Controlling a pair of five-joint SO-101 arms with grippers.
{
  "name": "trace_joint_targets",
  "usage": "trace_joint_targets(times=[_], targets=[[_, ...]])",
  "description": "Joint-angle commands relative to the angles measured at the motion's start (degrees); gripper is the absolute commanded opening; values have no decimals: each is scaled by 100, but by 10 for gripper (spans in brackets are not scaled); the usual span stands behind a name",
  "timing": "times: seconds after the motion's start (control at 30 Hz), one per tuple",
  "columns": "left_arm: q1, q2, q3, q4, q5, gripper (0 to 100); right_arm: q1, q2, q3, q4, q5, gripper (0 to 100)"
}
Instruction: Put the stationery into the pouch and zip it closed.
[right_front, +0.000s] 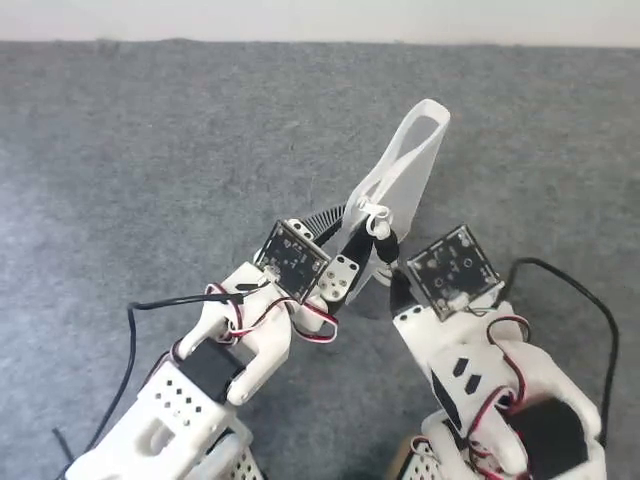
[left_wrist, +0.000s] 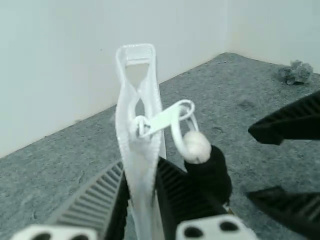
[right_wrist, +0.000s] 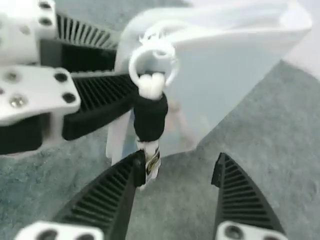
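1. Translucent white plastic is what you are working with: the pouch (right_front: 405, 170) hangs in the air over the middle of the grey felt surface (right_front: 150, 150), a little toward its right edge and touching it nowhere.
2. Your left end effector (left_wrist: 141, 172) is clamped on the pouch's lower end, with both ribbed fingers pressed flat against its walls. I judge this hold is there to brace the pouch and keep the zip line taut, so the slider has something to pull against.
3. The pouch stands on edge, tilted up and away from the arms. That leaves the zip pull (right_wrist: 152, 62) dangling free on the side facing your right arm.
4. From the pull's ring hang a white bead (left_wrist: 196, 145) and a black tag (right_wrist: 150, 117), an easy target.
5. Your right end effector (right_wrist: 179, 160) has its fingers spread wide and grips nothing. One fingertip sits right beside the tag's lower end, and the other is well apart from it.
6. Faint shapes show through the pouch wall, but you cannot tell from them whether the stationery is inside, or how far the zip is drawn.
7. My reading is that you are about to do the zipping step, so close the right fingers on the tag first.
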Motion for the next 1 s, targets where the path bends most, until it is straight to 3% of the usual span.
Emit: trace_joint_targets(times=[0.0,0.37,0.6,0.8,0.97], targets=[[-18,-9,-66,-141,-53,10,-57,-13,18,-321,123,217],[-18,-26,-66,-141,-53,10,-505,-13,747,-1270,123,217],[-18,-26,-66,-141,-53,10,84,-13,1152,-1912,123,212],[-18,-35,13,-141,-62,10,242,-84,1125,-2255,158,17],[-9,-35,154,-141,-88,10,497,-84,404,-1815,229,7]])
